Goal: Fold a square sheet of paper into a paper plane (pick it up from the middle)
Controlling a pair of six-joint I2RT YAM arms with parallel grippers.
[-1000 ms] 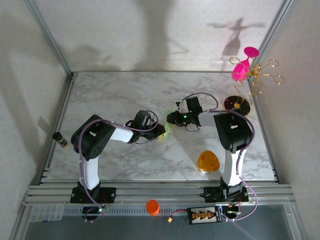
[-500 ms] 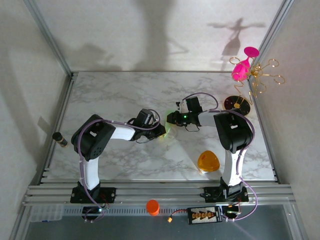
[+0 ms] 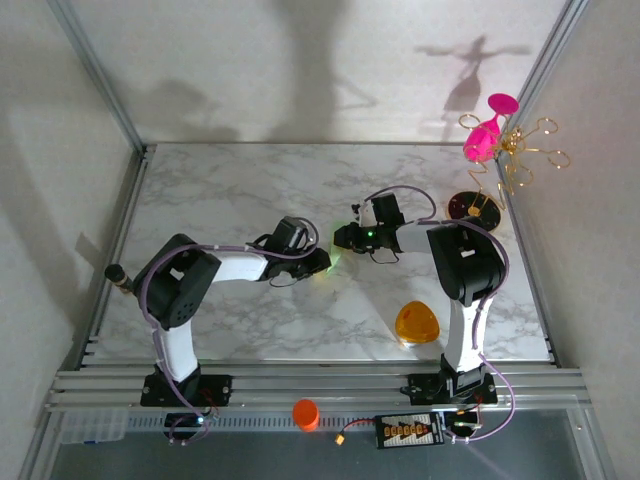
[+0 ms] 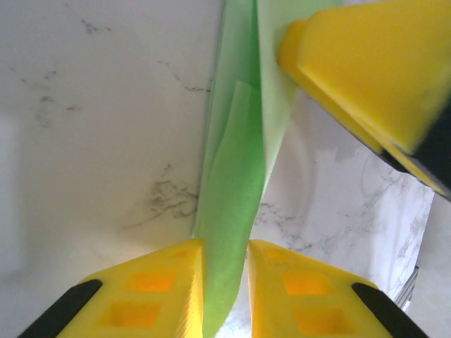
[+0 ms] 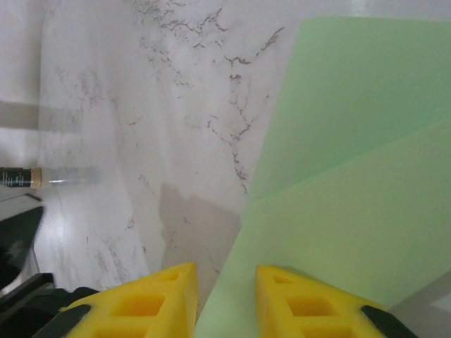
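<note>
Green paper [image 4: 236, 176] is folded lengthwise, no plane yet; my right gripper [image 5: 225, 271] stands part open around it; left gripper [image 4: 225, 246] stands narrow around it, grip unclear.

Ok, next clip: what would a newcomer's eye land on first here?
The pale green paper, folded into a narrow strip above the middle of the marble table, runs between the yellow fingers of the left pincer and the right pincer, which face each other. After that come the orange rounded-triangle object on the near right of the table and the bright pink goblet shape on a gold wire stand at the far right corner.
</note>
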